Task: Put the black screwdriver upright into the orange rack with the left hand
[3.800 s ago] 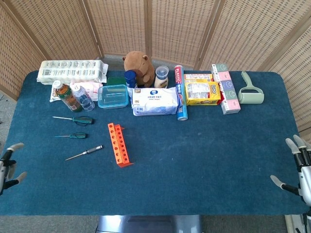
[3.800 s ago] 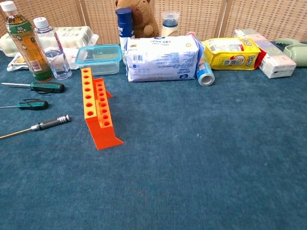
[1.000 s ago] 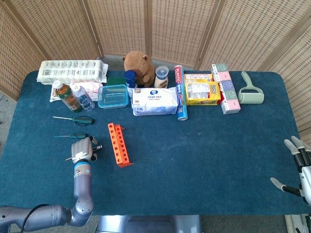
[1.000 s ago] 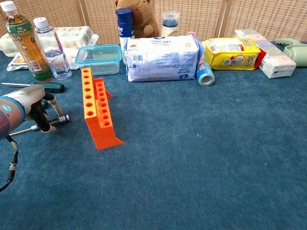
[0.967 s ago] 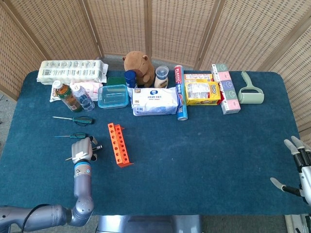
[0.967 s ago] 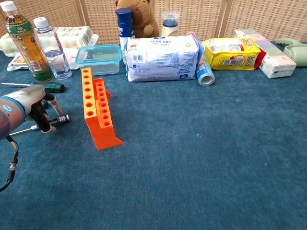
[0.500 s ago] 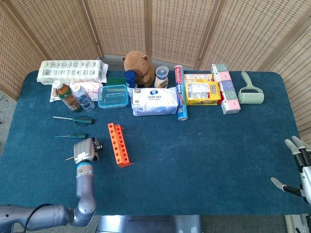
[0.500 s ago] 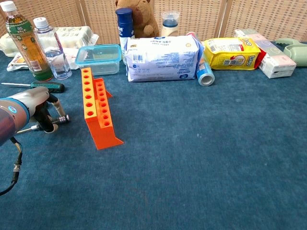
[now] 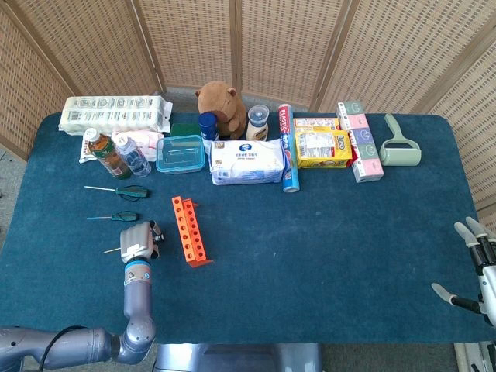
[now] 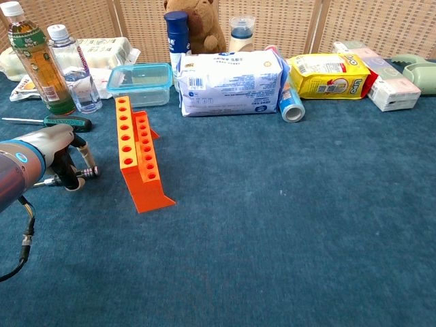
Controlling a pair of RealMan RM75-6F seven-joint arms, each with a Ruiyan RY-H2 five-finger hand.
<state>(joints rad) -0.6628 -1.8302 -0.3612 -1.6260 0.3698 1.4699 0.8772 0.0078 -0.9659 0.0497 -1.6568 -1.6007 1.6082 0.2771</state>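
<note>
Fingers (image 10: 80, 158) of the left hand (image 10: 58, 158) were curled over the black screwdriver (image 10: 90, 170), still flat at the orange rack's (image 10: 138, 158) nine o'clock; grasp unconfirmed. Next: lift, upend.

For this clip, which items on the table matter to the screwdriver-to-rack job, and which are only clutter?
Part of the job:
black screwdriver, lying on the cloth
orange rack
left hand, down over the screwdriver's handle

Just lying about:
two green-handled screwdrivers
tea bottle
water bottle
clear lidded box
wet wipes pack
capybara plush toy
yellow packet
lint roller
</note>
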